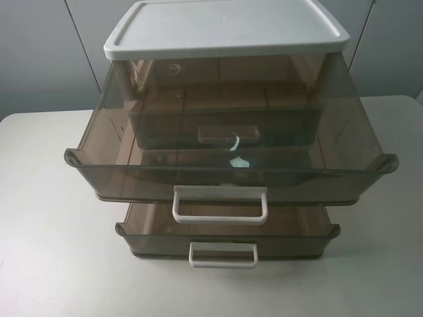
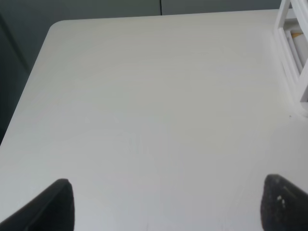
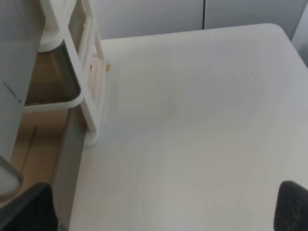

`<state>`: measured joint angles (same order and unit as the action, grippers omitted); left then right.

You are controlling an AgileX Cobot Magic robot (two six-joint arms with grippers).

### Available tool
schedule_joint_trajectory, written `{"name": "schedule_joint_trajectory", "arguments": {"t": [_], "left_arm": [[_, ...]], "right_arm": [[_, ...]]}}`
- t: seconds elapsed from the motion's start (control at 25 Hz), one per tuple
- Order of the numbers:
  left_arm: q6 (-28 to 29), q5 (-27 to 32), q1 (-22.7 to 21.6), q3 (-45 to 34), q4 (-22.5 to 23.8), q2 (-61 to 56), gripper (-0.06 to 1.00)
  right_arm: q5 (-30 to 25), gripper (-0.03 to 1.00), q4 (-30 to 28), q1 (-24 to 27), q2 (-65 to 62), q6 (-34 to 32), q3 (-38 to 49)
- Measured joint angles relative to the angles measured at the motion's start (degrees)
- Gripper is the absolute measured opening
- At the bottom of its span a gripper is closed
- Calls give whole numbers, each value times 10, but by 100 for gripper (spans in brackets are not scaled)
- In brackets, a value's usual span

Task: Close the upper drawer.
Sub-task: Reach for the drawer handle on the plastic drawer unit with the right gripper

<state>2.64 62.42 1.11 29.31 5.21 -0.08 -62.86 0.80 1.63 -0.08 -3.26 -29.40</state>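
Handle (image 1: 220, 205) of the upper drawer (image 1: 231, 175) juts forward, unheld, ready for pushing; left claw (image 2: 166, 207) and right claw (image 3: 163, 209) hover beside that drawer, both spread, empty.

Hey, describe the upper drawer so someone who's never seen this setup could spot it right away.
On the white table stands a white-lidded drawer cabinet. The upper drawer is the smoky-brown one pulled out just beneath its top. It has the tallest walls, flared rim corners and the widest white loop handle, unlike the lower drawer below with its thinner handle.
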Motion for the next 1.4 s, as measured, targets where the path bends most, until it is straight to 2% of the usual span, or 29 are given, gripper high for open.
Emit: {"name": "schedule_joint_trajectory", "arguments": {"t": [0.6,0.72,0.96,1.12,1.32,1.4], "left_arm": [[0,0,0,0,0,0,74],[0,0,0,0,0,0,74],[0,0,0,0,0,0,74],[0,0,0,0,0,0,74],[0,0,0,0,0,0,74],[0,0,0,0,0,0,74]], "right_arm": [[0,68,0,0,0,-1,0],[4,68,0,0,5,-21,-3],[21,68,2,0,105,-43,-89],[25,68,44,0,206,23,-172],[26,68,167,-1,343,184,-255],[26,67,193,-18,387,233,-273]]}}
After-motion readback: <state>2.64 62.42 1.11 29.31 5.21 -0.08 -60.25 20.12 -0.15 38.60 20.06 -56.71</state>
